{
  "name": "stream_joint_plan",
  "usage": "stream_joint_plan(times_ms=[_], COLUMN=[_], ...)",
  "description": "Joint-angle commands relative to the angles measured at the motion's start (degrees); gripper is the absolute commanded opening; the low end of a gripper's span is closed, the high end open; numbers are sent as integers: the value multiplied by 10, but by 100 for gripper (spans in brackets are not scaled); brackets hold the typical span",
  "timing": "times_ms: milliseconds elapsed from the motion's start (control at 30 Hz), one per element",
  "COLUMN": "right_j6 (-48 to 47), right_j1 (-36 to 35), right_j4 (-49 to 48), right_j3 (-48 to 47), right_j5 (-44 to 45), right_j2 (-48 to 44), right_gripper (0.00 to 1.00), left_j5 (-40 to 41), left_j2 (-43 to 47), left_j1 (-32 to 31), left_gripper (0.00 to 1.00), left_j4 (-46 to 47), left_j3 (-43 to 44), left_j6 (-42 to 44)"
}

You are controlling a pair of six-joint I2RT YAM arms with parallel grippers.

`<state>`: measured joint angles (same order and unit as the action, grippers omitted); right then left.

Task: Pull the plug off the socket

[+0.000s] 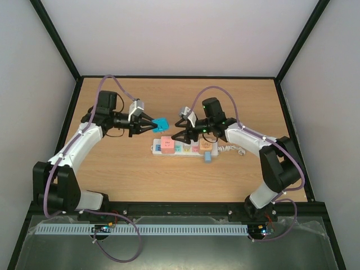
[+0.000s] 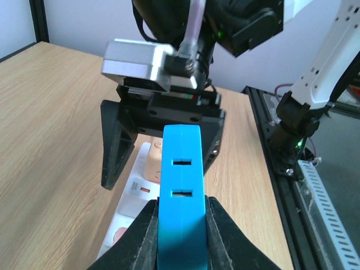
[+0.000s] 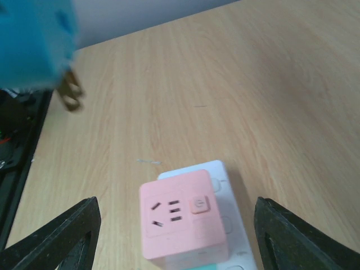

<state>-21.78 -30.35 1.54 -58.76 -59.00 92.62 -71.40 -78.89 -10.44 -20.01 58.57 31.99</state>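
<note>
The white power strip (image 1: 155, 148) lies mid-table with pastel outlets. A pink cube adapter (image 1: 166, 144) sits at its left end and an orange one (image 1: 206, 146) further right. My left gripper (image 1: 151, 125) is shut on a blue plug (image 1: 161, 124), held in the air up and left of the strip, clear of it. In the left wrist view my left gripper (image 2: 181, 225) has the plug (image 2: 181, 202) clamped between both fingers. My right gripper (image 1: 183, 136) is open and hovers over the strip's left end. In the right wrist view my right gripper (image 3: 177, 219) straddles the pink cube (image 3: 181, 225), and the blue plug (image 3: 34, 45) shows with brass prongs.
The strip's short white cord (image 1: 233, 149) coils at its right end. A small blue piece (image 1: 208, 157) lies at the strip's near side. Black frame rails border the wooden table (image 1: 112, 174); white walls enclose it.
</note>
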Motion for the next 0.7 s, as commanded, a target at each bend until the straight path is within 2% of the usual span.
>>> stream_joint_plan(times_ms=[0,100,300,500,667], right_j6=[75,130,211,206,182], right_j1=[5,5,2,-9,-23], right_j4=[-111,-161,-241,-256,-230], right_j3=[8,0,0,15,22], right_j5=[27,24,2,-50,-57], right_j2=[-19,-8,3,-3,-17], right_gripper=[73,73,73,73,74], left_j5=[-70,-89,-101,-88,-77], left_j2=[22,21,23,31,30], left_j1=[8,8,7,3,2], left_gripper=[3,3,3,3,3], left_j4=[25,66,105,179,214], left_j3=[19,11,-5,-28,-36], left_j6=[-41,-90,-134,-196,-229])
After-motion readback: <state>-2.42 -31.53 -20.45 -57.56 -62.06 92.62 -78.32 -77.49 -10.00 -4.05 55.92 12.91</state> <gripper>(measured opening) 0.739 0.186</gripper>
